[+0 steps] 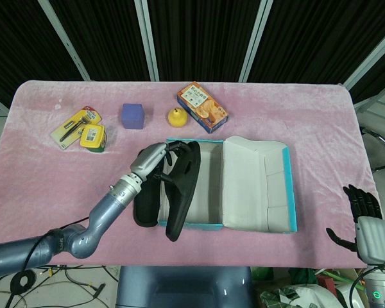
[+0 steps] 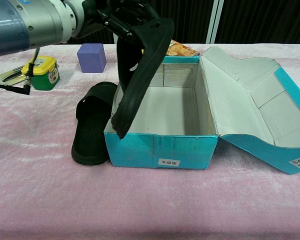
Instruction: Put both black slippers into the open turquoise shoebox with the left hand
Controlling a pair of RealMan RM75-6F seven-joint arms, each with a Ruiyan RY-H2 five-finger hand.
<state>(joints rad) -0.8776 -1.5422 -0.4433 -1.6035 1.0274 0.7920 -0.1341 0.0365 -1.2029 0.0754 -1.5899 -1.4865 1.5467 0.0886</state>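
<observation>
Pink plush table cover (image 1: 295,115) under everything. Open turquoise cardboard shoebox (image 1: 208,223) with white interior sits just right of the left hand (image 1: 153,160); its lid (image 1: 256,186) is folded out flat further right. Left hand grips one black rubber slipper (image 1: 183,186) at its upper end, fingers curled around it; the slipper hangs tilted on edge, raised off the cloth, over the box's near-left wall, lower tip outside the front corner in the chest view (image 2: 140,75). Second black slipper (image 2: 92,125) lies flat on the cloth below and left of the held one, just beside the box wall. Right hand (image 1: 362,221) far right off the table edge, fingers apart, holding nothing. Behind the left hand: orange snack carton (image 1: 202,106), purple cube (image 1: 133,115), small green tub with yellow lid, small yellow fruit-shaped toy (image 1: 176,117).
</observation>
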